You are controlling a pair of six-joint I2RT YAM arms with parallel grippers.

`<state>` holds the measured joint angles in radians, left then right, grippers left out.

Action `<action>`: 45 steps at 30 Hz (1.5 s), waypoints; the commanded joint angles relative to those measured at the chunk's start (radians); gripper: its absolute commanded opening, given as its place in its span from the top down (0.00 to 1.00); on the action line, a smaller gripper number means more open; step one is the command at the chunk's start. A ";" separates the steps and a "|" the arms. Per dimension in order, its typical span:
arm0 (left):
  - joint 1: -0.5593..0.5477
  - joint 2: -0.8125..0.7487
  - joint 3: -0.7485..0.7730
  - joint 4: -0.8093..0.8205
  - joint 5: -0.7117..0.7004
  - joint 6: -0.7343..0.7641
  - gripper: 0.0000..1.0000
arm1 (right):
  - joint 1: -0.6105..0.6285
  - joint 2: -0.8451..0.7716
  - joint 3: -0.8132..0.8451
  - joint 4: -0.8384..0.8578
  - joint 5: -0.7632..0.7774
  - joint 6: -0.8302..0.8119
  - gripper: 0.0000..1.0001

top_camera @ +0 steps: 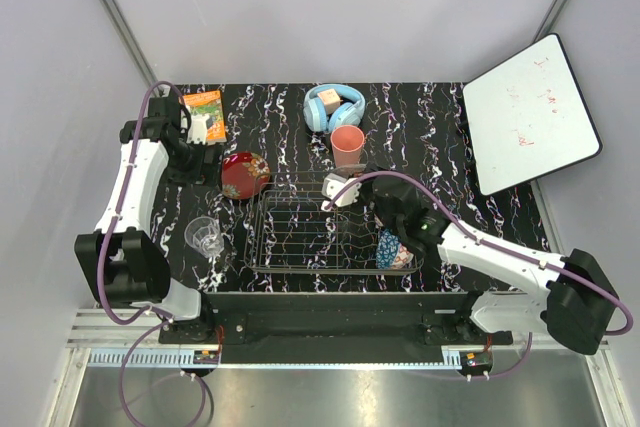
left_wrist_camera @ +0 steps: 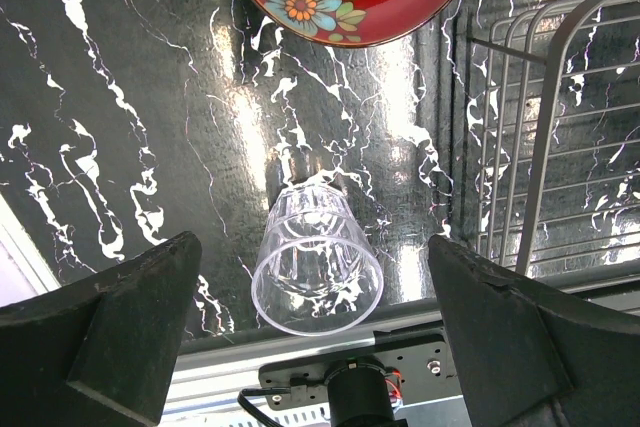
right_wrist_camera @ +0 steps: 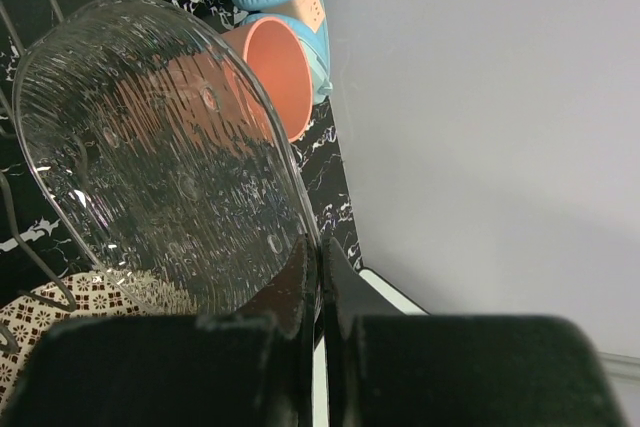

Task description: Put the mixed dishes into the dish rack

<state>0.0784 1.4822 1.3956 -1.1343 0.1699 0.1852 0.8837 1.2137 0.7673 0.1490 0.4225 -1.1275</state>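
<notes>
Right hand (right_wrist_camera: pixel 318 257) is pinching the rim of the clear glass shallow dish (right_wrist_camera: pixel 160 147). Its fingers are closed tight on the edge, so the dish is hanging upright rather than flat, which looks like the way to slip it between wires. It is holding the dish over the right part of the dish rack (top_camera: pixel 262 247), the widest of the task's things, which is sitting mid-worktop (top_camera: pixel 430 137) toward the near edge. Whether the dish's lower rim is resting in the wires is hidden. In the rack's right end, just beside the held dish, the beige-brown patterned bowl (right_wrist_camera: pixel 60 302) is standing on edge and taking up a slot, so I judge the dish is being aimed at the space next to it. By the rack's far left corner, the red bowl (top_camera: pixel 245 175) is waiting on the worktop, not yet loaded. Just beyond the rack's far edge, the salmon-pink cup (top_camera: pixel 348 144) is standing beside the light-blue headphones (top_camera: pixel 335 107), also unloaded. Smallest of all, the clear glass tumbler (left_wrist_camera: pixel 318 262) is sitting left of the rack toward the near edge. The left hand (left_wrist_camera: pixel 312 245) is pointing at it from the far side with fingers spread wide and empty. The tumbler is framed between them but well apart, so the hand is probably lining up a grasp.
</notes>
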 commanded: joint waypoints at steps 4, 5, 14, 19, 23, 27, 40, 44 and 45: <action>0.000 -0.010 -0.018 0.039 0.028 0.000 0.01 | 0.008 -0.020 -0.020 0.073 -0.010 0.023 1.00; 0.000 -0.011 -0.018 0.038 0.028 0.002 0.01 | 0.008 -0.025 -0.028 0.069 -0.010 0.028 1.00; 0.000 -0.007 -0.018 0.041 0.026 0.000 0.01 | 0.021 -0.069 -0.105 0.027 0.013 0.118 1.00; 0.000 -0.003 -0.010 0.041 0.026 -0.003 0.01 | 0.029 -0.060 -0.106 -0.009 0.031 0.182 0.96; 0.000 0.004 -0.010 0.047 0.019 -0.003 0.01 | 0.032 -0.078 -0.102 -0.031 0.048 0.232 0.74; 0.001 0.015 -0.009 0.053 0.005 -0.006 0.01 | 0.032 -0.108 -0.083 -0.055 0.073 0.276 0.62; 0.021 0.018 0.009 0.054 -0.035 -0.001 0.01 | 0.092 -0.105 0.255 -0.262 0.177 0.483 0.32; 0.053 0.035 0.032 0.061 -0.040 -0.003 0.01 | 0.093 0.050 0.541 -0.380 0.073 0.778 0.00; 0.060 0.039 0.039 0.051 -0.038 -0.001 0.01 | 0.092 0.137 0.596 -0.411 0.047 0.816 0.00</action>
<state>0.1059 1.5051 1.3808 -1.1046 0.1505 0.1841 0.9699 1.1889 1.1278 -0.1822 0.5400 -0.5789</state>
